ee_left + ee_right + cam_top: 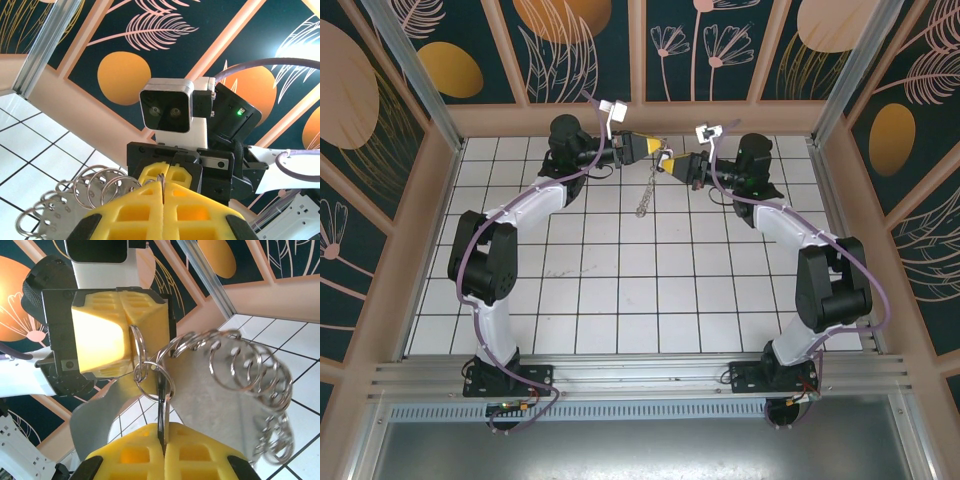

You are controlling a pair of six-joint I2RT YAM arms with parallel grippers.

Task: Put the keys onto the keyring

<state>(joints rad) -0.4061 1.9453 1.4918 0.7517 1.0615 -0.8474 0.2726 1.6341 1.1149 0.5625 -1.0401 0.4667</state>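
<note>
Above the far middle of the tiled table (620, 300), both arms meet tip to tip, raised off the surface.

Left gripper (648, 148): clenched. Right wrist view shows its yellow fingers (107, 335) pinching one wire ring of the keyring (250, 347) at the seam. In its own view (163, 187) the jaws are pressed together with a ring edge poking out between them.

Right gripper (668, 166): clenched too, grasping the key (162, 407). The key is a thin dark strip standing upright out of the seam between the yellow pads (200, 452), gripper at (163, 440). From the left wrist camera the right gripper (167, 172) sits directly opposite, nearly nose to nose with the left one.

Keyring: held at the left gripper's end. The rest of it hangs free as a chain of rings below the two tips (644, 198), above the tiles, not resting on them. Loops also fan out lower left in the left wrist view (100, 187).

Key top end overlaps a small ring just beside the left fingers. Can't tell whether it is threaded through or only lying against it.
</note>
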